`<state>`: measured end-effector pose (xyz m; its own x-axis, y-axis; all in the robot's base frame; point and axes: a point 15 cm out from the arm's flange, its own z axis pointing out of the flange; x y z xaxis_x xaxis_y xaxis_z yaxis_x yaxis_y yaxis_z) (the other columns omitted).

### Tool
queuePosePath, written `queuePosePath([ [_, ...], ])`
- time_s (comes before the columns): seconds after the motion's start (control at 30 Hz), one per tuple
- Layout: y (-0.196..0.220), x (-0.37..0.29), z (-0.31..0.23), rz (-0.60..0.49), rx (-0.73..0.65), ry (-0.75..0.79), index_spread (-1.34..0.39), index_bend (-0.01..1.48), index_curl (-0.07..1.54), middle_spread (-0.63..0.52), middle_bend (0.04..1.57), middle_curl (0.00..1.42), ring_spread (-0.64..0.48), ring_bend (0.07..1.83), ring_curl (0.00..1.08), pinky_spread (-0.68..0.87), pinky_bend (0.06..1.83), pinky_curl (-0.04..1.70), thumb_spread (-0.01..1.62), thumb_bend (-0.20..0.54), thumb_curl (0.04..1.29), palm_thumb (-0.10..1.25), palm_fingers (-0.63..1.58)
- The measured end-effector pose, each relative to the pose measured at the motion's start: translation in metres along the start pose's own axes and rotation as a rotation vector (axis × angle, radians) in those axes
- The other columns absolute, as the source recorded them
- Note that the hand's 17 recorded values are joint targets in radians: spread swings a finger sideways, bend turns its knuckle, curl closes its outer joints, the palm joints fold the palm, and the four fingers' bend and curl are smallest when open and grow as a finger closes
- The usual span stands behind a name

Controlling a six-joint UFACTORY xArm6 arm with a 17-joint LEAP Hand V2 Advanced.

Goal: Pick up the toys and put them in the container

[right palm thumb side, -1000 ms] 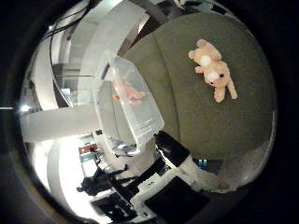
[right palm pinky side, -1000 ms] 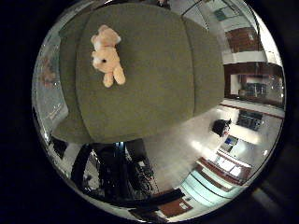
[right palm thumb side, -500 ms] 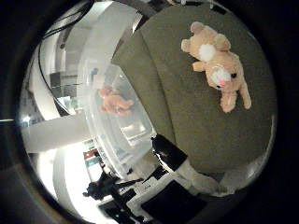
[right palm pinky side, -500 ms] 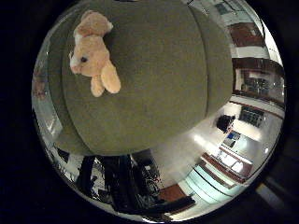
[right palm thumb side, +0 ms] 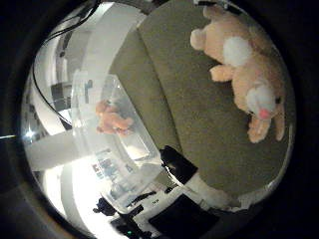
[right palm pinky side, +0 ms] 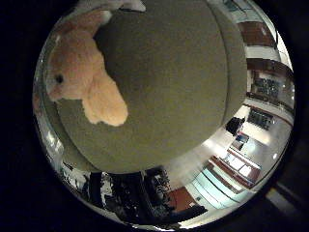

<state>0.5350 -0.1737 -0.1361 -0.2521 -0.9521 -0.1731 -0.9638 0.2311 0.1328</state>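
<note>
— Looming large under the palm is the plush bunny, lying flat on the olive-green cushion. It fills so much of both palm views that I'd say the hand is close above it, set up for a grab.

— Are the fingers around it yet?

— Can't tell. A pale bit shows at the very rim by the toy's feet, which may be part of the hand, but nothing shows whether the fingers are straight or curled. The bunny looks to be resting on the fabric with its own weight, limbs splayed, so I'd judge it isn't lifted.

— Why's it lying out in the open like that?

— Probably so the palm can come straight down on it; nothing crowds it on the cushion.

— And where does it go?

— Farther off, just beside the cushion's edge, stands a clear plastic container, open at the top. A small pinkish plush toy already sits inside, so part of the job seems done.

— Close enough to reach?

— Looks like a short carry sideways. Beyond that, only the room, its pale floor and dark furniture.
</note>
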Motion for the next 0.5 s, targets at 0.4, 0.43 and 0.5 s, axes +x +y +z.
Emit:
queuePosePath([
  [0.4, 0.008, 0.0, 0.02, 0.014, -0.058, -0.008, -0.33, 0.24, 0.3, -0.19, 0.64, 0.56, -0.23, 0.96, 0.46, -0.21, 1.31, 0.19, 1.0, -0.007, 0.36, 0.78, 1.02],
  [0.43, 0.007, 0.0, 0.019, 0.015, -0.057, -0.008, -0.37, 0.31, 0.34, -0.23, 0.68, 0.59, -0.27, 0.99, 0.49, -0.25, 1.34, 0.21, 1.0, -0.007, 0.36, 0.81, 1.08],
  [0.5, 0.006, 0.001, 0.02, 0.015, -0.051, -0.006, -0.42, 0.43, 0.42, -0.28, 0.75, 0.67, -0.29, 1.07, 0.54, -0.26, 1.41, 0.26, 1.0, -0.01, 0.37, 0.85, 1.12],
])
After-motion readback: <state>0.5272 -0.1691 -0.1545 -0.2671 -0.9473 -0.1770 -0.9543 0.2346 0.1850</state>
